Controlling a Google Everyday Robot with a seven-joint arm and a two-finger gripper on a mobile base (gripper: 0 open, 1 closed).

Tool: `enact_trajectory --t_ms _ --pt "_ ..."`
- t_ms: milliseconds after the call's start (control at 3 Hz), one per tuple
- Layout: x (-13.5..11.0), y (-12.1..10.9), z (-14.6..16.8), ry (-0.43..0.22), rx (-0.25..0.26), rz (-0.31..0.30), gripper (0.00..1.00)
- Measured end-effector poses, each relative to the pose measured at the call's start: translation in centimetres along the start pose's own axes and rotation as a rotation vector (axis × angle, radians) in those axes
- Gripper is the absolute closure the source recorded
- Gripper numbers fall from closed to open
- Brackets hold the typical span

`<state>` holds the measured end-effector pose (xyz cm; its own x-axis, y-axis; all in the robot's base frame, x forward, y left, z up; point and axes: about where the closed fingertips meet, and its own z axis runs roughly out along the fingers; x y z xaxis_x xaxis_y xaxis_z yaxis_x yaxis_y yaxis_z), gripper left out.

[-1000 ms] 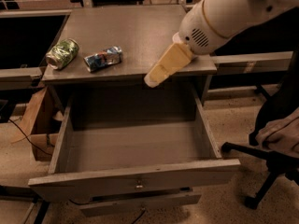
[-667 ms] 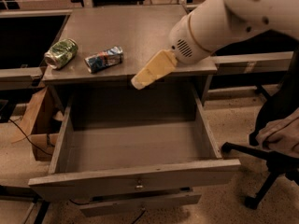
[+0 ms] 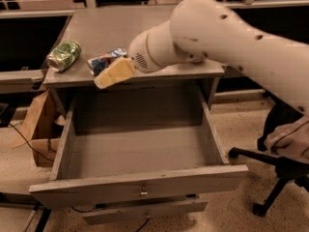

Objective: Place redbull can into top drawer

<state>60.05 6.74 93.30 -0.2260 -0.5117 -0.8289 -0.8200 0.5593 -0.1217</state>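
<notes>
1. The hand (image 3: 114, 73) sits left of centre in the upper half of the frame, a pale yellowish wedge at the end of the big white arm (image 3: 227, 37) that reaches in from the right edge.
2. It points down and to the left, over the front edge of the table (image 3: 125, 28). Whether it is open or closed I cannot tell, and it carries nothing that shows.
3. The redbull can (image 3: 105, 60) lies on its side on the table near the front edge, just above and left of the hand. The hand covers the can's right end in this view (touching or just in front, I cannot tell).
4. The green can (image 3: 63, 55) also lies on its side, further left near the table's front left corner and apart from the redbull can.
5. The top drawer (image 3: 96, 187) is pulled wide open below the table and fills the lower middle of the frame. Its grey inside is bare, and the small knob (image 3: 143, 193) sits at the centre of the front panel.
6. The lower drawer front (image 3: 145, 210) shows just beneath it, at the bottom edge.
7. A cardboard box (image 3: 37, 124) stands on the floor at the left, beside the drawer's left wall.
8. A dark office chair base (image 3: 275, 170) stands at the lower right.
</notes>
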Motion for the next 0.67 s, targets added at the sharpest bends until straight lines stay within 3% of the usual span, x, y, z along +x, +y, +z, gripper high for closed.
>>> enact_trajectory --t_ms 333,667 --pt "-1.1 -0.71 0.41 -0.046 0.026 0.001 0.0" --pt "-1.15 -0.63 0.18 -0.046 0.035 0.008 0.0"
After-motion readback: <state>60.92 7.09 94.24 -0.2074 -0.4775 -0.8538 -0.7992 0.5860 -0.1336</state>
